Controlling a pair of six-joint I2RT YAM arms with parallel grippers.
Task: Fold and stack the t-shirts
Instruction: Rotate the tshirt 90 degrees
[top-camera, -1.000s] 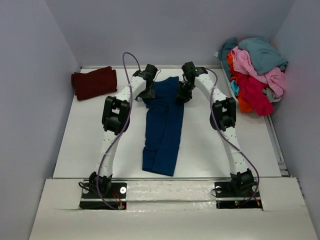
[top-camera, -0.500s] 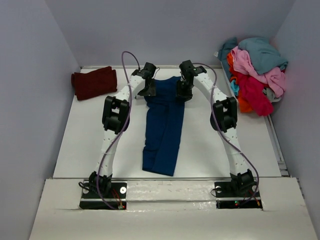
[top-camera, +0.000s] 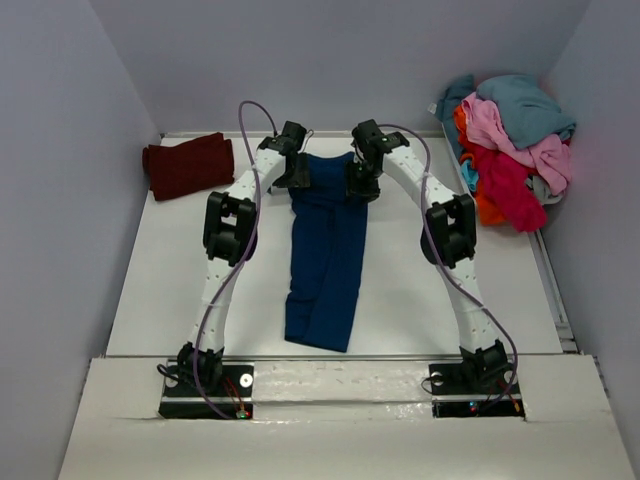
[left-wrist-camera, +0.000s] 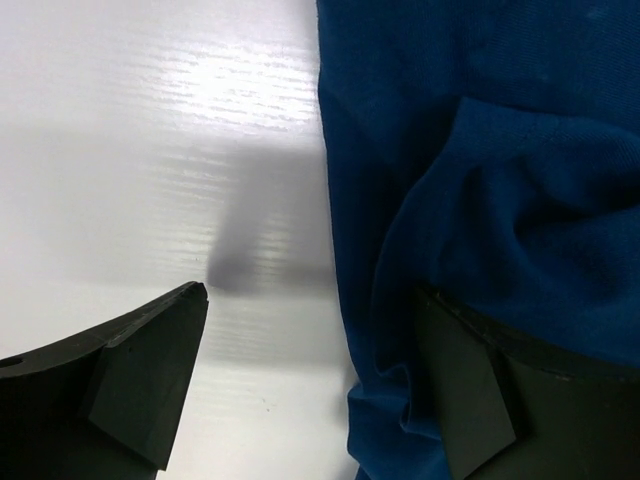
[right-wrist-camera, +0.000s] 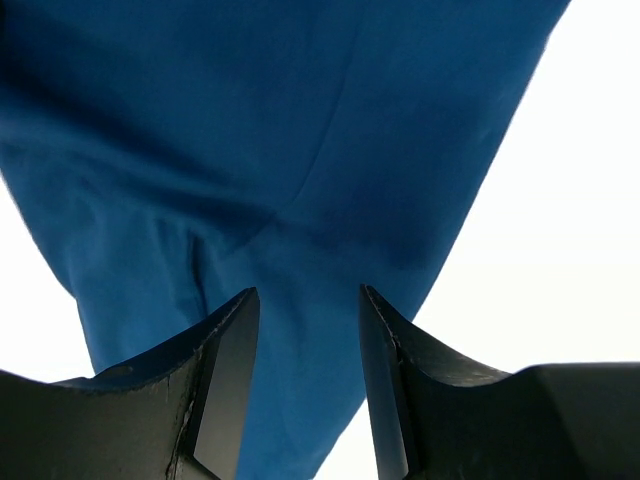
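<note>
A navy blue t-shirt (top-camera: 325, 260), folded into a long narrow strip, lies down the middle of the table. My left gripper (top-camera: 298, 180) is at its far left corner. In the left wrist view the gripper (left-wrist-camera: 315, 350) is open wide, with the shirt's rumpled edge (left-wrist-camera: 480, 150) lying against the right finger (left-wrist-camera: 470, 395). My right gripper (top-camera: 358, 186) is over the far right corner. In its wrist view it (right-wrist-camera: 305, 340) is open, with blue cloth (right-wrist-camera: 300, 150) behind the gap. A folded dark maroon t-shirt (top-camera: 188, 165) lies at the far left.
A heap of unfolded t-shirts (top-camera: 510, 140) in teal, pink, red and orange sits at the far right against the wall. The white table (top-camera: 170, 290) is walled on the left, back and right. The arm bases stand at the near edge.
The left gripper has hardly moved, and the right one has risen slightly over the shirt's far end. The shirt strip itself has hardly moved.
</note>
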